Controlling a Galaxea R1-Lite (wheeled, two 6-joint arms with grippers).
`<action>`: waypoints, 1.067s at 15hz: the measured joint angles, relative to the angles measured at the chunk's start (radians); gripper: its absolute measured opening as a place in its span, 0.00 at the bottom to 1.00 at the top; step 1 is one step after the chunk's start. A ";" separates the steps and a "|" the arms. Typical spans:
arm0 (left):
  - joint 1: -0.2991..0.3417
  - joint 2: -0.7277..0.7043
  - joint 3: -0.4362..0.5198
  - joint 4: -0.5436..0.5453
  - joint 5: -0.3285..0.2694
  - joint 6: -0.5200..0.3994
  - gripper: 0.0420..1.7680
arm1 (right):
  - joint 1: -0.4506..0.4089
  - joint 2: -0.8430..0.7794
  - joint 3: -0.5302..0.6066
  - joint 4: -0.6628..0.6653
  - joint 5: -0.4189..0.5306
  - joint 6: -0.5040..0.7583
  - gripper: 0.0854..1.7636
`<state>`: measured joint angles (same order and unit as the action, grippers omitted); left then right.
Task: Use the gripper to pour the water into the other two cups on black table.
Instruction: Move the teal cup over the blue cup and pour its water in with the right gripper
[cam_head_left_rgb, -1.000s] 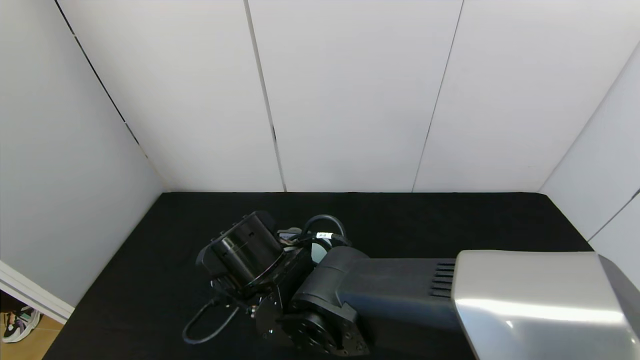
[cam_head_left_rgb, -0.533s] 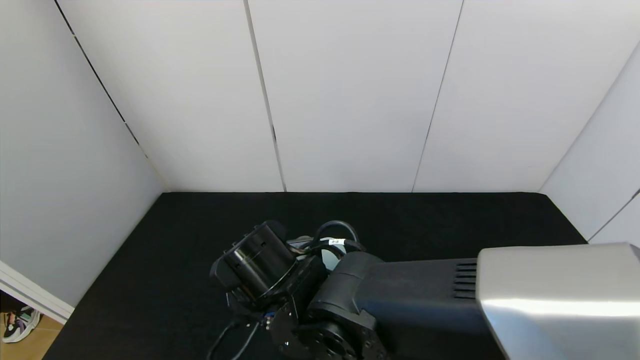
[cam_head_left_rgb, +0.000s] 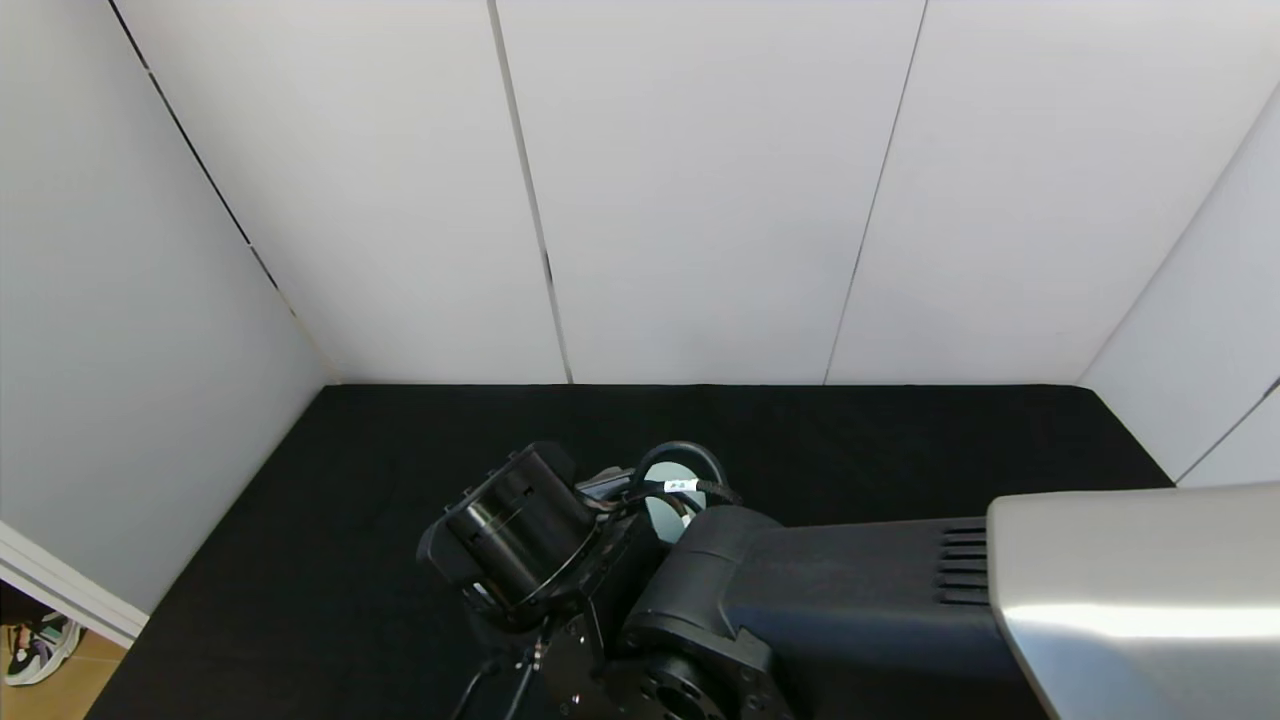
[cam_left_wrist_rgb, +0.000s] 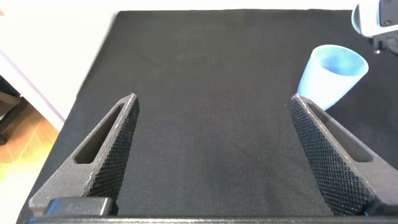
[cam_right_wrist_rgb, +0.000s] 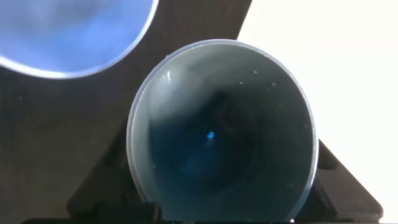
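My right gripper (cam_right_wrist_rgb: 221, 180) is shut on a small teal-green cup (cam_right_wrist_rgb: 221, 124), and its wrist view looks straight into the cup's mouth. Droplets cling to the cup's inner wall and one glint of water (cam_right_wrist_rgb: 210, 134) shows at the bottom. The light blue cup (cam_left_wrist_rgb: 329, 74) stands upright on the black table (cam_left_wrist_rgb: 205, 56); in the right wrist view its blurred rim (cam_right_wrist_rgb: 68, 31) lies just beyond the held cup. In the head view the right wrist (cam_head_left_rgb: 520, 535) hides the fingers. My left gripper (cam_left_wrist_rgb: 212, 102) is open and empty high over the table. The cream-beige cup is out of view.
White wall panels (cam_head_left_rgb: 700, 200) close the table at the back and both sides. The right arm's silver casing (cam_head_left_rgb: 1140, 600) fills the head view's lower right. The table's left edge (cam_left_wrist_rgb: 93, 81) drops to a wooden floor.
The right arm has drawn back to the right and towards me, carrying the wrist and held cup with it.
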<state>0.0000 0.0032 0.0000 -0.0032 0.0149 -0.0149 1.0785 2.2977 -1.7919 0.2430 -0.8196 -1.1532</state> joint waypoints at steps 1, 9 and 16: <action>0.000 0.000 0.000 0.000 0.000 0.000 0.97 | 0.001 0.000 0.000 0.000 -0.002 -0.021 0.68; 0.000 0.000 0.000 0.000 0.000 0.000 0.97 | 0.002 -0.008 0.000 0.000 -0.083 -0.206 0.68; 0.000 0.000 0.000 0.000 0.000 0.000 0.97 | 0.026 -0.004 -0.017 -0.009 -0.139 -0.332 0.68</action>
<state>0.0000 0.0032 0.0000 -0.0032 0.0149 -0.0149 1.1040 2.2938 -1.8089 0.2338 -0.9583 -1.4849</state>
